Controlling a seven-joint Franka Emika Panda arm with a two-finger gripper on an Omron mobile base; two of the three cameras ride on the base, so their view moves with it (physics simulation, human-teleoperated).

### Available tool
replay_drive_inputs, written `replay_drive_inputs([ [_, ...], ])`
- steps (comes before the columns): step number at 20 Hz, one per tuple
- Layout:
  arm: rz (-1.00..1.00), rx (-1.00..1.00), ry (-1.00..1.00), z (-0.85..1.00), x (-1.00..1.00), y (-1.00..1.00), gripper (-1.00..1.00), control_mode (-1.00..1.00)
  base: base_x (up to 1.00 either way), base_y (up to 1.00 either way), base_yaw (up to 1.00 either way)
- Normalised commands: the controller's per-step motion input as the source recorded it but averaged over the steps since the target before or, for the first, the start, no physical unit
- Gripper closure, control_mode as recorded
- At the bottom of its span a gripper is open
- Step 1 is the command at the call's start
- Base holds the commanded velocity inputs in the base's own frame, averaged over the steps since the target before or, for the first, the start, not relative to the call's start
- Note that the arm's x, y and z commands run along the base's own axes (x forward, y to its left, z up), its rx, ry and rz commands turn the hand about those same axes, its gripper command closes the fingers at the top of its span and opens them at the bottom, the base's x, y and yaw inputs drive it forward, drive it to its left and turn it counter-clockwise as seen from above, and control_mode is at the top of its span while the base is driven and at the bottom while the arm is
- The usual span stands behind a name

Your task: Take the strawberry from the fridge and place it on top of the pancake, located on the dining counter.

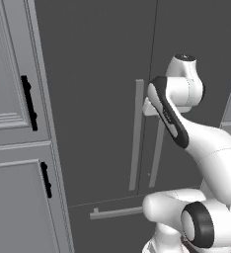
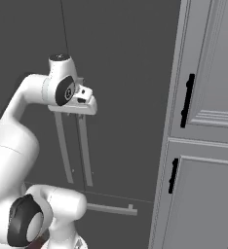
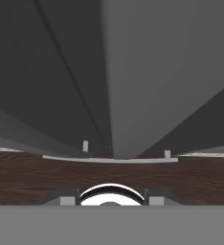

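The fridge (image 1: pixel 97 99) stands shut, the gripper (image 2: pixel 79 113) at the top of its right door's bar handle (image 1: pixel 158 153); whether it grips I cannot tell.

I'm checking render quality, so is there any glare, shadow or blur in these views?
Left base view: flat, even light on the fridge, no glare. Right base view: the same, sharp edges on its bar handles. Hand view: one handle looms wide and stretched, very close to the camera.
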Motion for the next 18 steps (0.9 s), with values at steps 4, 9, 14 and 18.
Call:
replay_drive_inputs([
  [4,0.00,0.00,0.00,0.00,-0.29,0.00,-1.00,-1.00,0.00,0.00,0.00],
  [9,0.00,0.00,-0.13,0.00,-0.69,0.00,-1.00,-1.00,0.00,0.00,0.00],
  [14,0.00,0.00,-0.23,-0.01,-0.64,-0.07,-1.00,-1.00,0.00,0.00,0.00],
  [18,-0.02,0.00,-0.16,-0.01,-0.30,-0.01,-1.00,-1.00,0.00,0.00,0.00],
])
